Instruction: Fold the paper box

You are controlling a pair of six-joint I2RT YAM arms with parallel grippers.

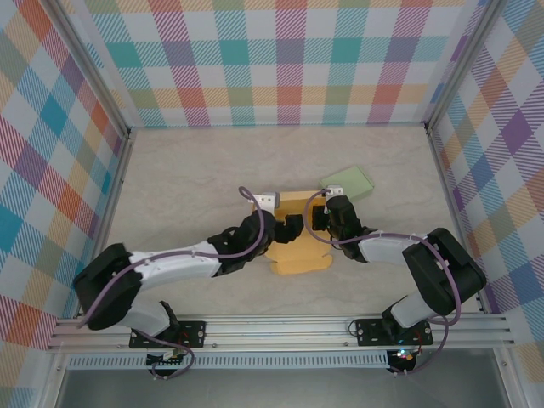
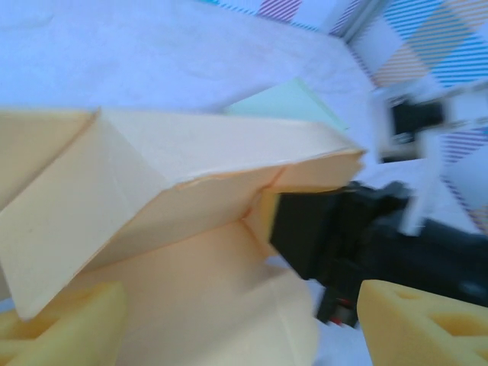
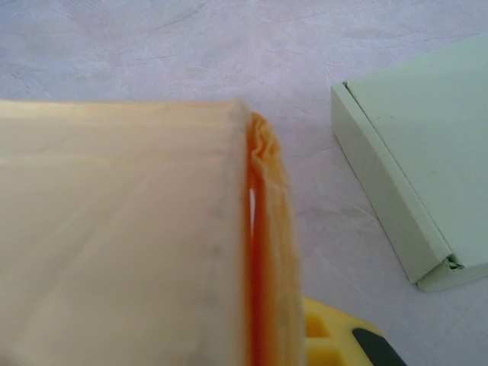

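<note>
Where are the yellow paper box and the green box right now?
yellow paper box (image 1: 299, 259), top view, on its near flap.
green box (image 3: 427, 152), right wrist view, on its top face.

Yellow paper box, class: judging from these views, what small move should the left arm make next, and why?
Probably close the left gripper on the panel lying between its open jaws. The right gripper seems shut on a wall of the yellow paper box, steadying it for that fold.

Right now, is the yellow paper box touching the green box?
Apart. The right wrist view shows bare table between the yellow paper box and the green box.
</note>
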